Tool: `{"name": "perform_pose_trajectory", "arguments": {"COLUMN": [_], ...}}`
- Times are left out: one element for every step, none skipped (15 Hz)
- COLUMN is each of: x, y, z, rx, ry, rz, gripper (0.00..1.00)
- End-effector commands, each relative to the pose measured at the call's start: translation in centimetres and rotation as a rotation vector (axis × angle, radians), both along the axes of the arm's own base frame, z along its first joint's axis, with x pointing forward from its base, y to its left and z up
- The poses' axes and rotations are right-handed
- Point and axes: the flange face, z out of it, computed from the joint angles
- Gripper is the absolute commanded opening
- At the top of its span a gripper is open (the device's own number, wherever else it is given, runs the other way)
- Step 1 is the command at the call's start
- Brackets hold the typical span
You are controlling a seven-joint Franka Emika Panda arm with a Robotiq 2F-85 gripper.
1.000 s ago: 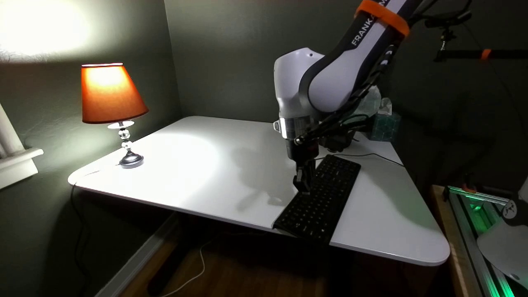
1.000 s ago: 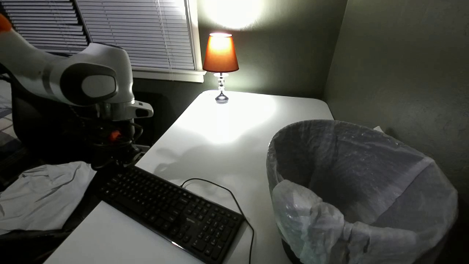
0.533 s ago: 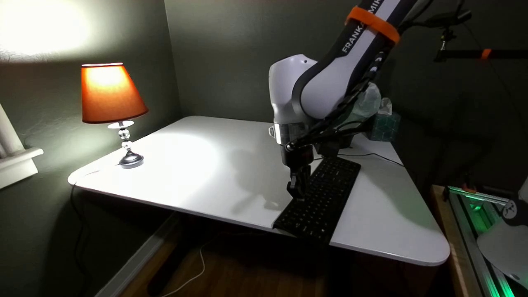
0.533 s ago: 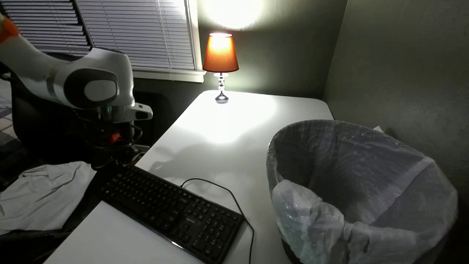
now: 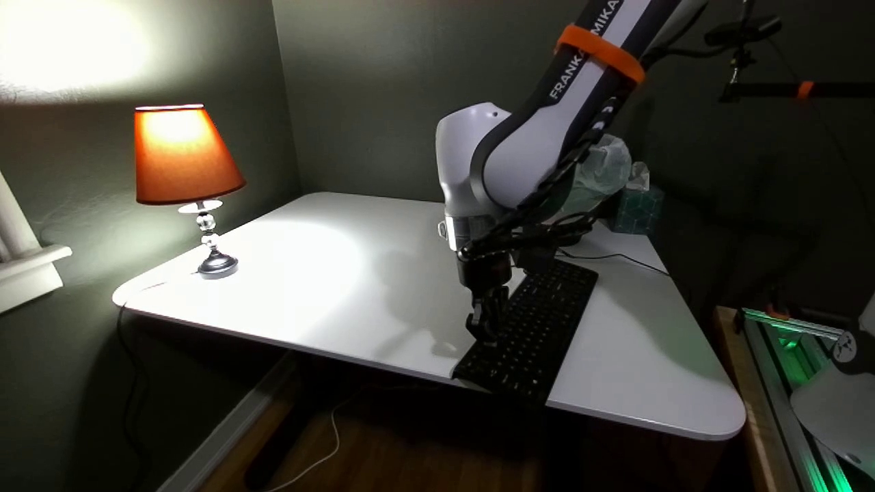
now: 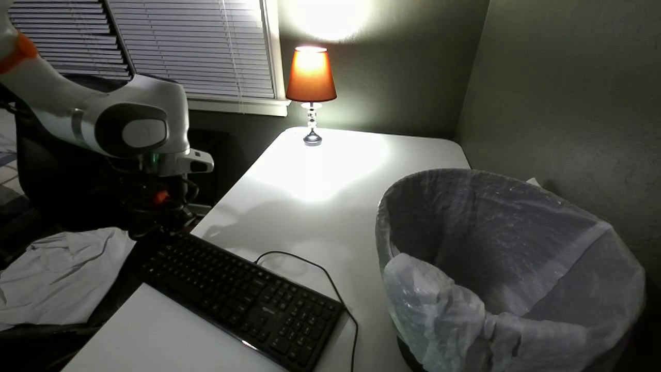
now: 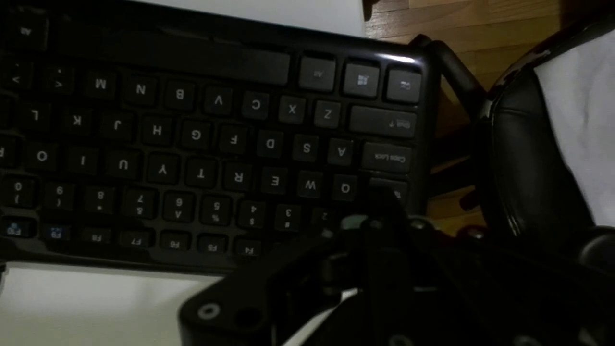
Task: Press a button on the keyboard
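The black keyboard (image 5: pixel 543 328) lies flat near the edge of the white desk. It also shows in an exterior view (image 6: pixel 232 289) with its thin black cable (image 6: pixel 325 271). The wrist view shows its keys (image 7: pixel 158 129) upside down. My gripper (image 5: pixel 487 340) points down over the keyboard's end towards the front edge. In the wrist view the gripper (image 7: pixel 377 204) covers the keys around Tab and number 1. Its fingers look drawn together with nothing between them. I cannot tell whether the fingertips touch a key. The gripper is dark in an exterior view (image 6: pixel 162 227).
A lit lamp (image 6: pixel 311 77) stands at the far desk corner. A lined trash bin (image 6: pixel 496 310) stands by the keyboard's number-pad end. A tissue box (image 5: pixel 638 208) is behind the arm. A black chair (image 7: pixel 528 144) with a white cloth (image 6: pixel 67 274) stands beside the desk edge.
The arm and gripper have moved along the keyboard towards its front-edge end and appear slightly lower in an exterior view. The keyboard has not moved.
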Motion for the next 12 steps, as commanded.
{"name": "perform_pose_trajectory", "arguments": {"x": [0.6,0.7,0.8,1.0,1.1,1.2,1.3,1.4,1.5,1.5,1.6,1.7], "y": [0.9,1.0,1.1,1.2,1.2,1.3,1.4,1.4,1.4,1.5,1.5,1.6], "z": [-1.0,-1.2,-1.3,-1.4,-1.5,-1.7,-1.8,-1.9,-2.0,-2.0,-2.1,-2.2], "rx": [0.021,0.023,0.025,0.026,0.028,0.029,0.03,0.031,0.031,0.033,0.034,0.034], "ry": [-0.01,-0.009,-0.007,-0.009,-0.008,-0.009,-0.008,-0.008,-0.008,-0.007,-0.005,-0.005], "rz": [-0.009,-0.01,-0.012,-0.016,-0.017,-0.018,-0.018,-0.018,-0.018,-0.018,-0.017,-0.016], "gripper": [0.0,0.0,0.0,0.0,0.0,0.0,0.0,0.0,0.0,0.0,0.0,0.0]}}
